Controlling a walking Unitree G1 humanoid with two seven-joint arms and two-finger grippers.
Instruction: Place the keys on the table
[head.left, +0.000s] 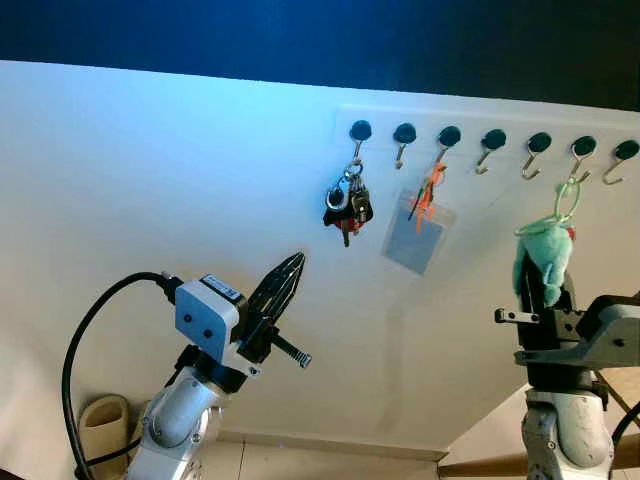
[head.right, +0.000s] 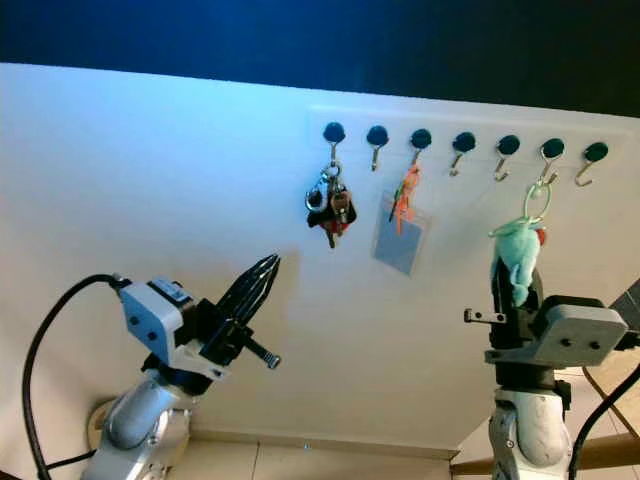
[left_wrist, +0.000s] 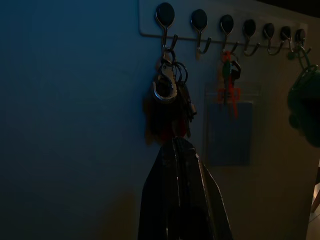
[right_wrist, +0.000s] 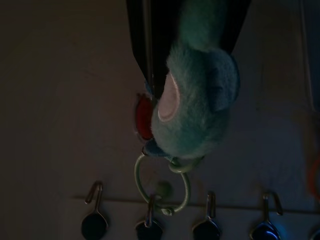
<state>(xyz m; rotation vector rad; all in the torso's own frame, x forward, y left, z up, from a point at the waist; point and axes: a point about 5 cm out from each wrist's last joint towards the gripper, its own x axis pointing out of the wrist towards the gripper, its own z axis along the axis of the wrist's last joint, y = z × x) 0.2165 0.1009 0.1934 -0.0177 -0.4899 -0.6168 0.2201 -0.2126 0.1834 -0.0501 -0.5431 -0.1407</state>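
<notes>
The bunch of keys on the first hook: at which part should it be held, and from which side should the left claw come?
Best grip is probably the hanging cluster of keys under the silver clasp, where it is thickest. It dangles free from the leftmost hook, flat against the wall, so the left claw should approach from below and in front, then lift upward.

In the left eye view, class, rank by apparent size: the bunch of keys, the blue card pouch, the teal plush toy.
1. Teal plush toy, largest, though the right tool covers its lower part.
2. Blue card pouch, close to the plush; that order is unsure.
3. Bunch of keys, clearly smallest.
</notes>
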